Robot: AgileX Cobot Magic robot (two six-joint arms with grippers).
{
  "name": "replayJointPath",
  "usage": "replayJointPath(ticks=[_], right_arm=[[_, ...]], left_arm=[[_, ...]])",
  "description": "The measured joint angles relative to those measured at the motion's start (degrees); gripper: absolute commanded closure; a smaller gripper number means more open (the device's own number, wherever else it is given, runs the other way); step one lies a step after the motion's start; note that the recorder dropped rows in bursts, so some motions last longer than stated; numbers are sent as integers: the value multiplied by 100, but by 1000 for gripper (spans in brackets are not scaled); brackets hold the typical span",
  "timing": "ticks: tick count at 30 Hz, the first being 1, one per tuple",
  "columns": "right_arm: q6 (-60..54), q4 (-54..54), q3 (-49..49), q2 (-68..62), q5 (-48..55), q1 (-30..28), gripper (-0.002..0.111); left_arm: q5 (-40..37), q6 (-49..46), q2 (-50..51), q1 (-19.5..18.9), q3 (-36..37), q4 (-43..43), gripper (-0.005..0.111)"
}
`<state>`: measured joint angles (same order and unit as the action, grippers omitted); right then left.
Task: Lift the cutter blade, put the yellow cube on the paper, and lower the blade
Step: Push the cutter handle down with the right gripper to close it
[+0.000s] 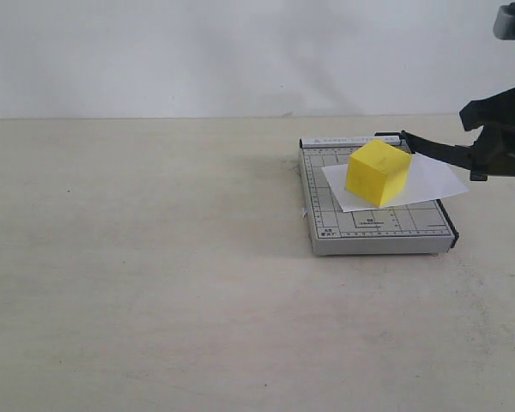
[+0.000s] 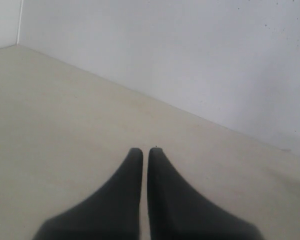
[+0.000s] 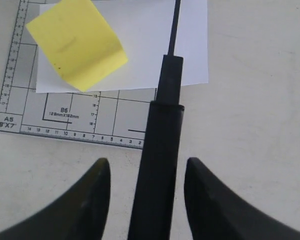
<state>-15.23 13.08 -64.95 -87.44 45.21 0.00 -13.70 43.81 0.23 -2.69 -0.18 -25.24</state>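
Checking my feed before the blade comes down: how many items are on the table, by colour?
Yellow: 1, the yellow cube
White: 1, the paper
Grey: 1, the grey board
Black: 1, the cutter blade
Total: 4

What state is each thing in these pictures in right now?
Cutter blade: raised above the board.
Yellow cube: resting on the paper.
Paper: flat on the board, under the cube.
Left gripper: shut, empty.
Right gripper: open, around the blade's handle.
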Motion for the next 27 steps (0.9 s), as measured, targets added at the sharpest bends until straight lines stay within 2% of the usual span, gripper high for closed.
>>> replayJointPath(ticks=[2, 6, 17, 22, 27], right_arm=[[73, -15, 0, -38, 73, 0, 77], [192, -73, 0, -67, 144, -2, 108], [307, -46, 120, -55, 58, -13, 108], [83, 219, 945, -77, -517, -13, 108], [-459, 682, 1833, -400, -1508, -13, 108]], left_arm=[[0, 0, 0, 0, 0, -13, 102], [0, 0, 0, 0, 0, -13, 102], [0, 0, 0, 0, 0, -13, 102], [0, 0, 0, 0, 0, -13, 102], [0, 0, 0, 0, 0, -13, 102]])
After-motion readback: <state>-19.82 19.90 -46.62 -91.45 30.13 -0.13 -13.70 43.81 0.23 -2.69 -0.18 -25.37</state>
